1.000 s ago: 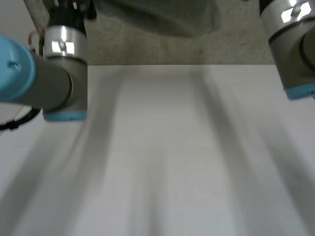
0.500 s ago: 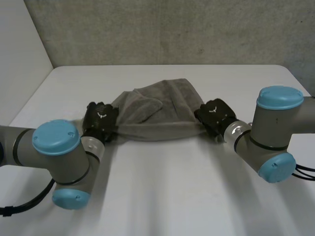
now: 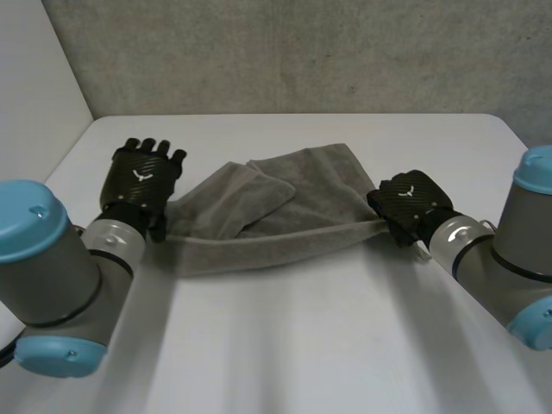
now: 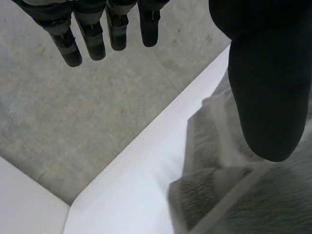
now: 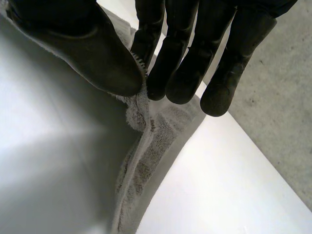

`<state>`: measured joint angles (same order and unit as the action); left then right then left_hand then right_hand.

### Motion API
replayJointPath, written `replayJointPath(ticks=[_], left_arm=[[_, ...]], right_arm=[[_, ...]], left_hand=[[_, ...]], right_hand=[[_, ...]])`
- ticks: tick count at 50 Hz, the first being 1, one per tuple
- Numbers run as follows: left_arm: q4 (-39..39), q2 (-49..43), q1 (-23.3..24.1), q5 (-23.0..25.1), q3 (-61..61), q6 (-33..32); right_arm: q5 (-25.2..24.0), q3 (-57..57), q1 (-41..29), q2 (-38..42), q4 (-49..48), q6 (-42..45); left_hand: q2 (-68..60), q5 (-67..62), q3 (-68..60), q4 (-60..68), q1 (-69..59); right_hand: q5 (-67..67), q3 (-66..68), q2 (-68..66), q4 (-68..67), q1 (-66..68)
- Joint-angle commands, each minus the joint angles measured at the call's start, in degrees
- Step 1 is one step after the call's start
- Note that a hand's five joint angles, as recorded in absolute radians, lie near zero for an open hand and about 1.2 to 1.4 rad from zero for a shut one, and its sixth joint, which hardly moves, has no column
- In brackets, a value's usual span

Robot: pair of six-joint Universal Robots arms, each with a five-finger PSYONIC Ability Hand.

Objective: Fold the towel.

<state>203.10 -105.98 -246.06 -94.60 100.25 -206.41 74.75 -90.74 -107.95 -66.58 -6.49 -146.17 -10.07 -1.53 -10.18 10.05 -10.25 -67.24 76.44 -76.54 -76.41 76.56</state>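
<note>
The left hand (image 3: pixel 142 177) is up with its fingers (image 4: pixel 92 41) straight and wide apart, holding nothing. One end of the grey towel (image 3: pixel 267 220) lies just beside its thumb. The right hand (image 3: pixel 410 203) pinches the other end between thumb and fingertips. The towel lies stretched on the white table (image 3: pixel 302 345). A moment ago the left fingers were bent at the towel, and the hands were closer together.

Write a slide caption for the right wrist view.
Right hand pinches one end of the grey towel between thumb and fingers, above the white table.
</note>
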Motion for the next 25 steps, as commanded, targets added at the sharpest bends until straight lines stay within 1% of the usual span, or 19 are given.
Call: replayJointPath(ticks=[1,2,4,7,9,10,12,13,14,15,17,18,20,25], left_arm=[[-2.61,-1.07,-4.95,8.79,-0.05,-0.05],[-2.62,-1.07,-4.95,8.81,-0.05,-0.05],[-3.84,-2.47,-5.13,12.32,-0.84,-0.14],[-4.11,-3.8,-5.66,13.21,-1.63,-0.14],[-5.51,-5.9,-8.28,14.26,-4.08,0.12],[-5.52,-5.91,-8.29,14.26,-4.09,0.13],[-9.8,-7.04,-10.22,14.35,-5.84,-0.05],[-9.82,-7.05,-10.23,14.35,-5.85,-0.05],[-12.35,-8.09,-10.57,14.35,-7.33,-0.05],[-12.37,-8.1,-10.58,14.35,-7.35,-0.05],[-18.06,-10.47,-10.84,14.35,-10.32,0.04],[-18.09,-10.48,-10.84,14.35,-10.33,0.04],[-23.77,-11.44,-11.28,14.44,-12.08,0.13],[-27.22,-11.53,-12.51,14.53,-11.39,0.21]], right_arm=[[-1.62,-3.04,2.39,-0.48,-0.72,-0.17],[-1.62,-3.04,2.4,-0.48,-0.72,-0.17],[-2.76,-3.48,3.45,-0.39,-0.72,-0.26],[-3.38,-3.48,4.15,-0.22,-0.72,-0.43],[-3.38,-3.39,4.59,0.04,-0.72,-0.52],[-3.38,-3.39,4.59,0.05,-0.72,-0.52],[-3.47,-3.31,5.47,0.22,-0.72,-0.52],[-3.47,-3.31,5.47,0.22,-0.72,-0.52],[-3.47,-3.31,5.65,0.31,-0.8,-0.52],[-3.47,-3.31,5.82,0.4,-0.81,-0.52],[-3.47,-3.31,6.09,0.48,-0.81,-0.52],[-3.47,-3.31,6.18,0.66,-0.81,-0.52],[-3.47,-3.31,6.26,0.92,-0.89,-0.52],[-3.47,-3.22,6.26,1.98,-1.07,-0.43]], left_hand=[[-3.17,-1.71,-3.07,3.19,-3.0],[-3.17,-1.71,-3.07,3.19,-3.0],[-3.34,-1.88,-3.23,3.36,-3.16],[-4.18,-2.72,-4.08,4.2,-4.01],[-11.87,-10.42,-11.77,11.9,-11.7],[-11.92,-10.46,-11.81,11.94,-11.74],[-13.93,-12.48,-13.83,13.96,-13.76],[-13.94,-12.48,-13.83,13.96,-13.76],[-14.1,-12.65,-14.0,14.13,-13.93],[-14.11,-12.65,-14.0,14.13,-13.93],[-13.94,-12.48,-13.83,13.96,-13.76],[-13.94,-12.48,-13.83,13.96,-13.76],[-13.94,-12.48,-13.83,13.96,-13.76],[-15.44,-13.98,-15.34,15.47,-15.27]], right_hand=[[-2.76,3.56,-3.46,-3.59,3.44],[-2.76,3.56,-3.46,-3.59,3.44],[-2.76,3.56,-3.46,-3.59,3.44],[-2.76,3.56,-3.46,-3.59,3.44],[-2.76,3.56,-3.46,-3.59,3.44],[-2.76,3.56,-3.46,-3.59,3.44],[-2.76,3.56,-3.46,-3.59,3.44],[-2.76,3.56,-3.46,-3.59,3.44],[-2.76,3.56,-3.46,-3.59,3.44],[-2.76,3.56,-3.46,-3.59,3.44],[-2.76,3.56,-3.46,-3.59,3.44],[-2.76,3.56,-3.46,-3.59,3.44],[-2.76,3.56,-3.46,-3.59,3.44],[-2.76,3.56,-3.46,-3.59,3.44]])
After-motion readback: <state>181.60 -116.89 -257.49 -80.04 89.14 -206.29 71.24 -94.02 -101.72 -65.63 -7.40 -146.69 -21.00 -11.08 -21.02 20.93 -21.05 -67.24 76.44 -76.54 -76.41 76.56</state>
